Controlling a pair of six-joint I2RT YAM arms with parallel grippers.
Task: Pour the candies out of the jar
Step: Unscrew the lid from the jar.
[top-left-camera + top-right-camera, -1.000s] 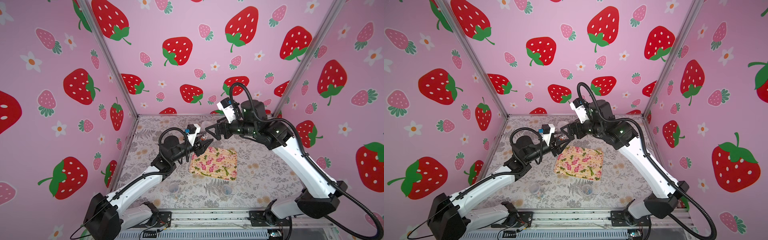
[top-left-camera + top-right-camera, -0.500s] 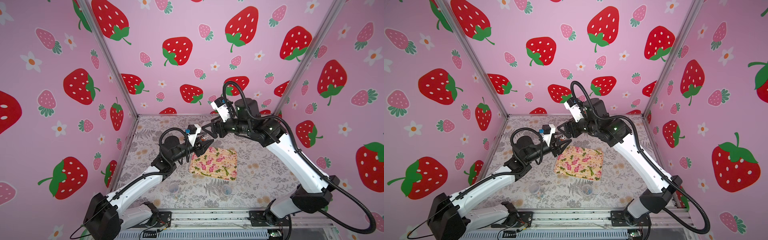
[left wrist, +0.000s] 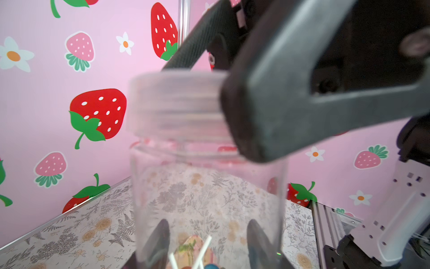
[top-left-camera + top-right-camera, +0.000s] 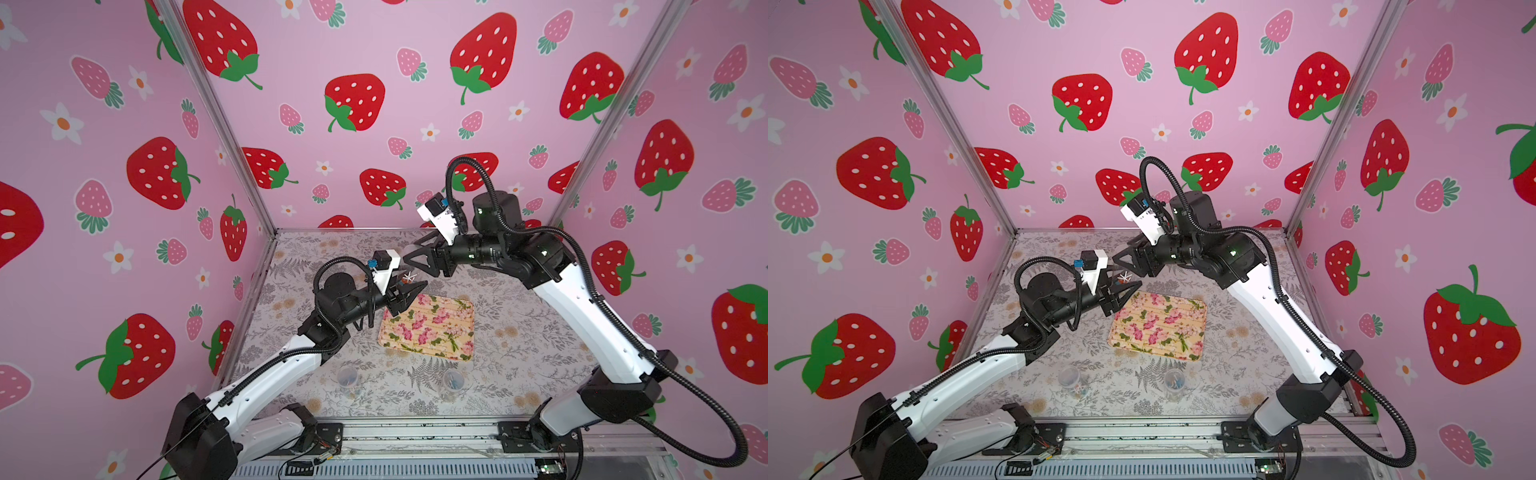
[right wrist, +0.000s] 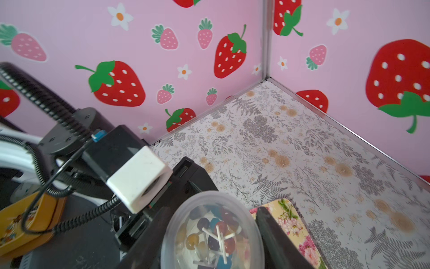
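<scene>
A clear jar [image 3: 207, 186] with a cloudy screw lid [image 3: 176, 102] is held upright above the table, near the far left corner of the floral tray [image 4: 428, 328]. My left gripper [image 3: 209, 244] is shut on the jar's body, one finger on each side. The candies [image 5: 216, 235], round coloured heads on white sticks, lie at the jar's bottom and show through the lid [image 5: 213, 233]. My right gripper [image 5: 213, 240] reaches in from the right, and its fingers [image 5: 272, 233] press both sides of the lid. In both top views the jar [image 4: 409, 272] [image 4: 1123, 276] sits between the two grippers.
Two small clear cups [image 4: 347, 378] [image 4: 452, 380] stand near the table's front edge. Pink strawberry walls close the left, back and right sides. The tray [image 4: 1158, 328] lies mid-table, just right of my left gripper [image 4: 1129, 286]. A metal rail [image 4: 415, 432] runs along the front.
My right arm has barely moved at the jar's top, and its jaws have narrowed around the lid. The left arm and the jar have stayed put.
</scene>
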